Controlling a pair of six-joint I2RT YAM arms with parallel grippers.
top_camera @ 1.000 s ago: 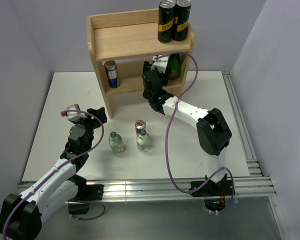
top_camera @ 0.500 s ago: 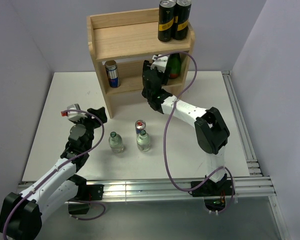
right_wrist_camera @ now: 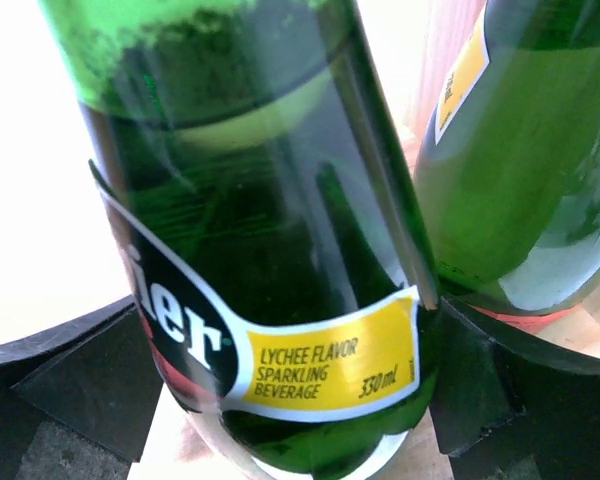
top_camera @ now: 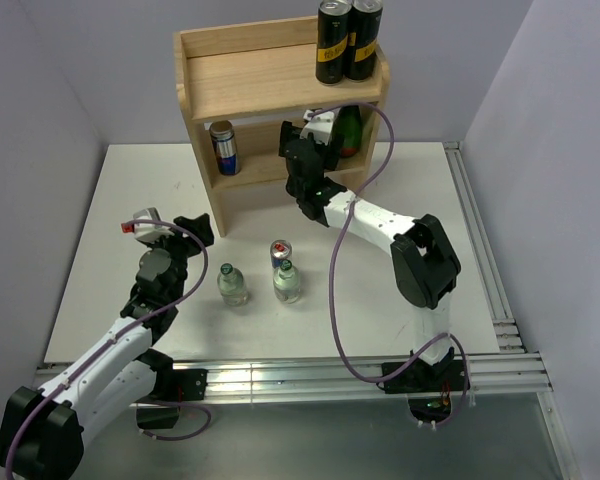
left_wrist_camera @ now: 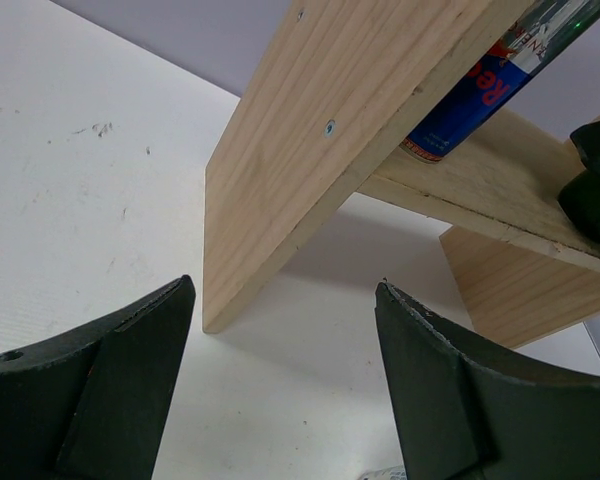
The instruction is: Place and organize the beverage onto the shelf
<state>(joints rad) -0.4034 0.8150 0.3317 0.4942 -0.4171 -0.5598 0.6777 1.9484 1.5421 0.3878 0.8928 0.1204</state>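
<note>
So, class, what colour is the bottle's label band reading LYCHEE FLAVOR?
Yellow, on the green bottle; best in right wrist view.

Nine drinks and one wooden shelf [top_camera: 250, 85]: three black-and-yellow cans [top_camera: 332, 42] [top_camera: 364, 38], two blue-silver cans [top_camera: 223, 147] [top_camera: 279, 252], two clear green-capped bottles [top_camera: 232, 286] [top_camera: 287, 283], and two dark-green glass bottles [right_wrist_camera: 270, 250] [right_wrist_camera: 520, 160] (the pair seen together only from the right wrist).

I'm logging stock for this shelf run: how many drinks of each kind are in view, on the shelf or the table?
black cans: 3
blue-silver cans: 2
clear bottles: 2
green bottles: 2
Total: 9
</note>
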